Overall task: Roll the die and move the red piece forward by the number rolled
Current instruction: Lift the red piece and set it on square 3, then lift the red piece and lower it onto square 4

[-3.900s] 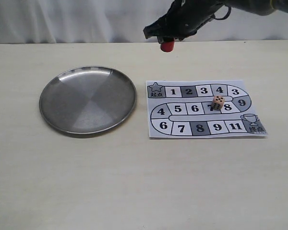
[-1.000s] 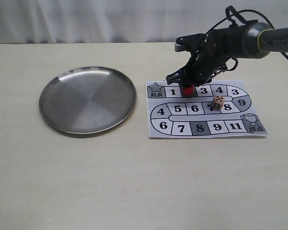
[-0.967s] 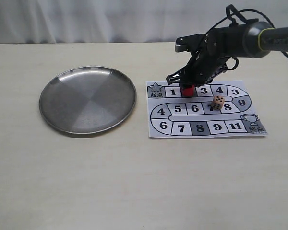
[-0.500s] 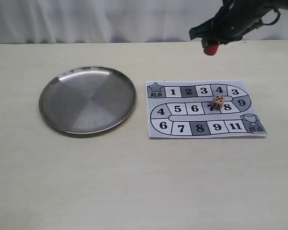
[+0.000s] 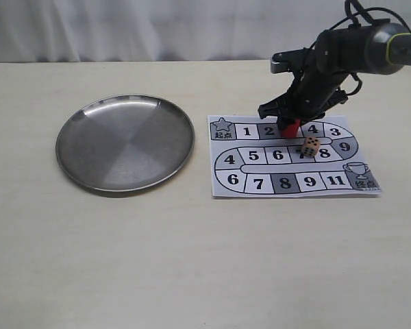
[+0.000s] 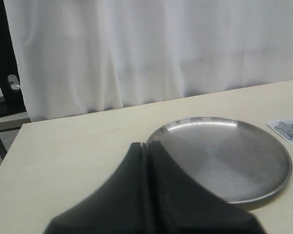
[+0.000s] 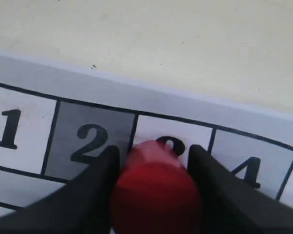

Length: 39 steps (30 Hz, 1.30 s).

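Note:
The red piece (image 5: 288,128) stands upright on square 3 of the paper game board (image 5: 222,188), in the top row. My right gripper (image 5: 288,124) is lowered over it, shut on it with one finger on each side. In the right wrist view the red piece (image 7: 156,190) fills the gap between the black fingers (image 7: 100,180), covering most of the printed 3. The tan die (image 5: 311,146) lies on the board's middle row between squares 7 and 8, apart from the peg. My left gripper (image 6: 147,145) is shut and empty, out of the exterior view.
A round steel plate (image 5: 123,140) with nothing in it lies left of the board; in the left wrist view the plate (image 6: 224,156) is just beyond my left fingertips. A white curtain hangs behind the table's far edge.
One second ago the red piece sat low over square 2. Half a second ago my right gripper held it high in the air. Now it is down on square 3.

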Tool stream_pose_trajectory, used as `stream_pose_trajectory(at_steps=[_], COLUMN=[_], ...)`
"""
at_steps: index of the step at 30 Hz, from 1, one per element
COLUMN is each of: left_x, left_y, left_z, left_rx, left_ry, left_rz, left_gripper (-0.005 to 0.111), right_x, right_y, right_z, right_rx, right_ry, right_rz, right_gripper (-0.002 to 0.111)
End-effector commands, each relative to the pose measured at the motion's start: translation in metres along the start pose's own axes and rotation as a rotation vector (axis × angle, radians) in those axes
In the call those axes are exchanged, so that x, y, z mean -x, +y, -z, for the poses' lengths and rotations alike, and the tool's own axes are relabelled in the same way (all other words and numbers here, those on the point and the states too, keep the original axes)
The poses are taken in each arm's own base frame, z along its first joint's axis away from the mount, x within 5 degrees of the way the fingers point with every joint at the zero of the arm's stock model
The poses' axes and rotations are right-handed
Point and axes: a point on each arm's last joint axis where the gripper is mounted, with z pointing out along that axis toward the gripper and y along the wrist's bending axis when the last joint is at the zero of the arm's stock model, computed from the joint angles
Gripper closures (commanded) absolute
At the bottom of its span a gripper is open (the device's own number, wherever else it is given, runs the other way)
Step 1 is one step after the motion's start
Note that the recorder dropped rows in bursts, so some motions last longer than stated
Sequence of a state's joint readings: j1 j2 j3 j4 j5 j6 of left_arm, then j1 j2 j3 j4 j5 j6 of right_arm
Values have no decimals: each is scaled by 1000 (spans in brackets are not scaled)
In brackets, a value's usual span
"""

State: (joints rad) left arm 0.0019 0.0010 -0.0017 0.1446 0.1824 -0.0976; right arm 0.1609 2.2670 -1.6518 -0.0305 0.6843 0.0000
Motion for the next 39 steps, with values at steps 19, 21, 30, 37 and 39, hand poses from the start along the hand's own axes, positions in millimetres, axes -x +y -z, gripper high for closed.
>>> stream_pose_trajectory(at_steps=[19, 21, 30, 37, 39], left_x=[0, 0, 0, 0, 0], left_y=[0, 0, 0, 0, 0], left_z=[0, 0, 0, 0, 0], left_rx=[-3, -3, -3, -3, -3], left_ry=[-8, -8, -8, -8, -8], left_rz=[1, 1, 1, 1, 1], left_gripper=[107, 107, 107, 107, 107], right_x=[23, 28, 30, 5, -4], right_y=[-6, -9, -28, -43, -45], right_z=[70, 94, 127, 66, 45], right_rx=[-15, -37, -93, -89, -74], right_ry=[-73, -138, -213, -150, -128], right_rz=[-3, 13, -25, -61, -82], right_gripper=[104, 104, 104, 104, 104])
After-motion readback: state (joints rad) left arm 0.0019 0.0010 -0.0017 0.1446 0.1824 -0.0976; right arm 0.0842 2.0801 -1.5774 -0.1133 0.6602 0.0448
